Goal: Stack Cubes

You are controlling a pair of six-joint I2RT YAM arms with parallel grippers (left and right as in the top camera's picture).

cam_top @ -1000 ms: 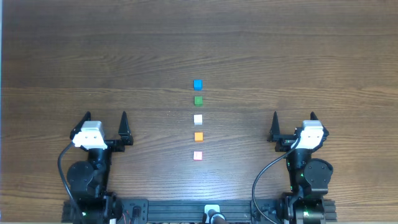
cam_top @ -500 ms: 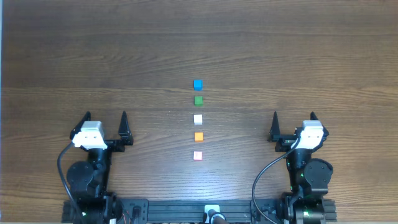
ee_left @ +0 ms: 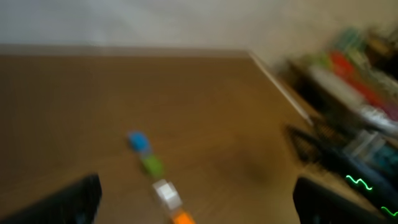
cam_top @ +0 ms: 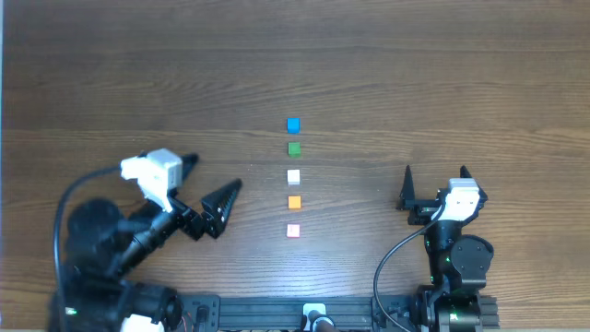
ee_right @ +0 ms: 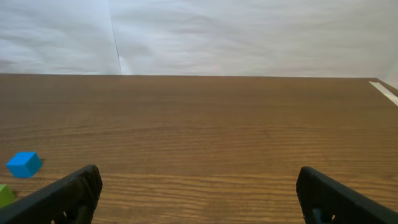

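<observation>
Five small cubes lie in a line down the middle of the wooden table: blue (cam_top: 293, 125) farthest, then green (cam_top: 294, 149), white (cam_top: 294, 176), orange (cam_top: 295, 202) and pink (cam_top: 293, 231) nearest. None sits on another. My left gripper (cam_top: 211, 183) is open, turned toward the row, its fingertips well left of the orange and white cubes. The left wrist view shows blue (ee_left: 138, 142), green (ee_left: 152, 165), white (ee_left: 166, 193) and orange (ee_left: 183, 218) ahead. My right gripper (cam_top: 435, 171) is open at the right, far from the cubes; its wrist view catches the blue cube (ee_right: 24, 164) and a green cube's corner (ee_right: 5, 195).
The wooden table (cam_top: 442, 83) is bare around the row. Cluttered shelves (ee_left: 354, 81) and the other arm's dark base (ee_left: 348, 168) stand off to the side in the left wrist view. A white wall (ee_right: 249, 37) backs the table's far edge.
The left arm has swung from facing straight up the table to pointing right, toward the row of cubes, and its gripper has moved closer to them. The right arm and the cubes have not moved.
</observation>
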